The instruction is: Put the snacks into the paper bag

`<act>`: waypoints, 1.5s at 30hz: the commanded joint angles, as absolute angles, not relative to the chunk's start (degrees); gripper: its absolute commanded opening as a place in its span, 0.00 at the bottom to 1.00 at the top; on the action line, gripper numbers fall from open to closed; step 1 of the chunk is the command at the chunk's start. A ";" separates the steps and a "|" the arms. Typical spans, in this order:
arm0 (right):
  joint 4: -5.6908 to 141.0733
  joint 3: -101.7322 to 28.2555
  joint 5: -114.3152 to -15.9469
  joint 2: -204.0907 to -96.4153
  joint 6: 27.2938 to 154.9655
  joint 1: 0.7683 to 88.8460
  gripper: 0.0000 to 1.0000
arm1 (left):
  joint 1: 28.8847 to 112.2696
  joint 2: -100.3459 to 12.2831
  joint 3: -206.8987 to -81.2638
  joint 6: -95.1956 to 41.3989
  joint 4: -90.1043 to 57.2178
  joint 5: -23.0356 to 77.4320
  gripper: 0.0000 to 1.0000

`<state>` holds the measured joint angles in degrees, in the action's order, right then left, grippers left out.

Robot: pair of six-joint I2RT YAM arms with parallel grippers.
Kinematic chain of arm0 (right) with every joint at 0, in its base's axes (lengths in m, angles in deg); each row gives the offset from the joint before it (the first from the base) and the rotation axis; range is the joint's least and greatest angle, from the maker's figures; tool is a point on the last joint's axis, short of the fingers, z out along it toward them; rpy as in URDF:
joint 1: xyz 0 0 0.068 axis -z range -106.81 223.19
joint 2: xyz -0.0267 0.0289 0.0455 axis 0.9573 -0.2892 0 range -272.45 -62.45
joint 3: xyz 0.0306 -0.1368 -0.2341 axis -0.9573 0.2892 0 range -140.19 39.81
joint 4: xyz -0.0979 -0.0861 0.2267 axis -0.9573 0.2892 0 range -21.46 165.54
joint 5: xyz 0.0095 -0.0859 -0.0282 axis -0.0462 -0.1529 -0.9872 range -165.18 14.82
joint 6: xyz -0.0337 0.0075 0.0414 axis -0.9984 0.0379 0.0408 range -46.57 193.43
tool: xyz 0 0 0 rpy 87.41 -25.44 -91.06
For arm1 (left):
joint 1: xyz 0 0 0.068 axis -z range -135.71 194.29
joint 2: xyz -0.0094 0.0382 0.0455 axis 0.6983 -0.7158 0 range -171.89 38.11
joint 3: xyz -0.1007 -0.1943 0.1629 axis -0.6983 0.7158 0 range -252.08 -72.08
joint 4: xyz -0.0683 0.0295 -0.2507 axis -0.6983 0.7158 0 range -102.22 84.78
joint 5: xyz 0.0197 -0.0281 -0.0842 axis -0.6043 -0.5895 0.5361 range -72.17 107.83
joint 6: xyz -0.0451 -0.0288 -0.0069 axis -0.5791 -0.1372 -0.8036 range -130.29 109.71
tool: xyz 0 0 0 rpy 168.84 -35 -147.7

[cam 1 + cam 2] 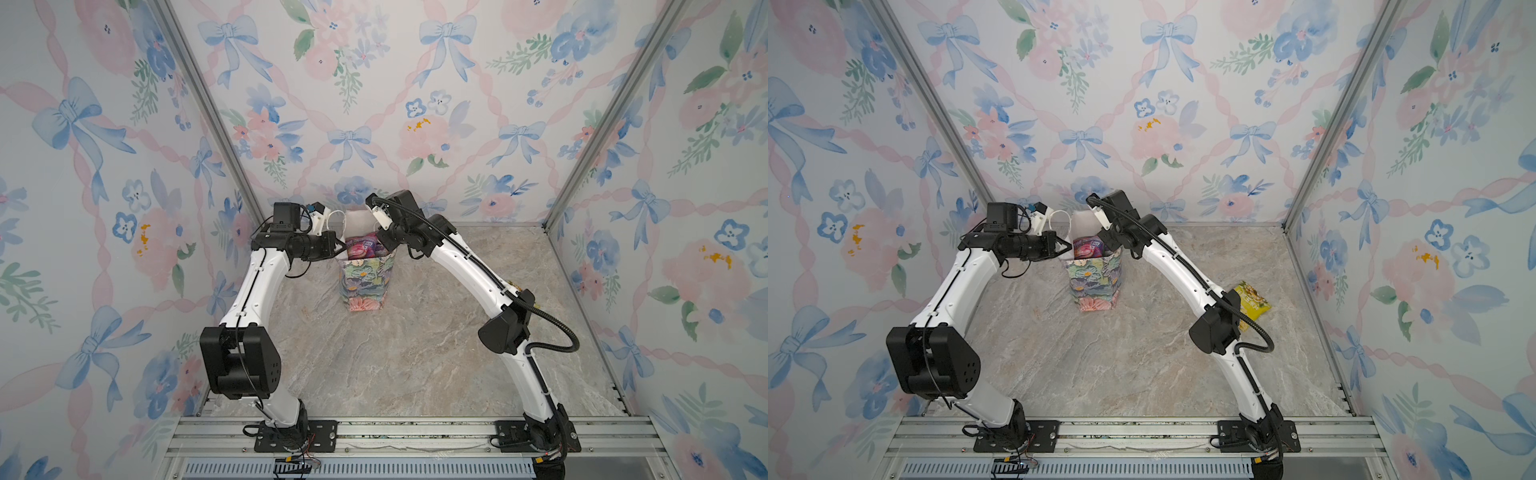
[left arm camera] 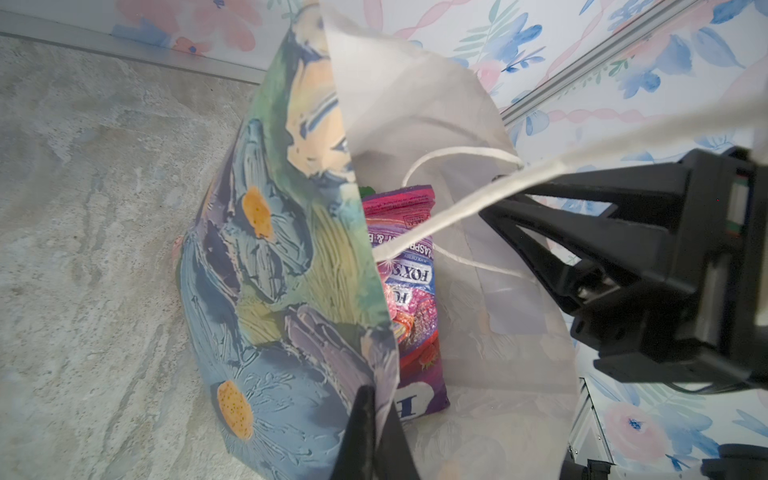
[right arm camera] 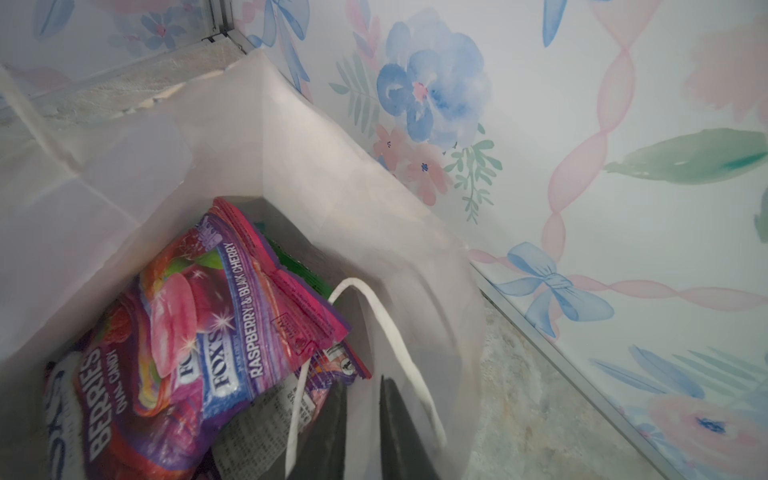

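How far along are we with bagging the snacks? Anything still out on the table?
Mostly done: the paper bag stands upright with a purple FOX'S packet on top of others inside. In hand: the left gripper pinches one bag wall, the right gripper is at the opposite wall, holding no packet. Remaining: a yellow packet lies on the table behind the right arm.

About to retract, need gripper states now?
Left gripper: closed on the paper bag rim.
Right gripper: slightly open and empty, over the bag's opening.
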<state>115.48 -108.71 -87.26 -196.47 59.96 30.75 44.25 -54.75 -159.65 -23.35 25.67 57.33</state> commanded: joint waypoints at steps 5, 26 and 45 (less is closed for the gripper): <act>114.51 -110.99 -87.95 -195.86 59.65 30.59 0.00 | 43.87 -55.13 -160.94 -22.34 25.04 61.59 0.00; 116.34 -108.26 -83.18 -190.94 62.47 33.70 0.31 | 43.93 -55.48 -161.19 -22.44 25.04 64.12 0.00; 116.82 -110.51 -81.95 -196.04 61.64 34.52 0.34 | 44.09 -56.29 -161.51 -22.58 25.04 65.03 0.00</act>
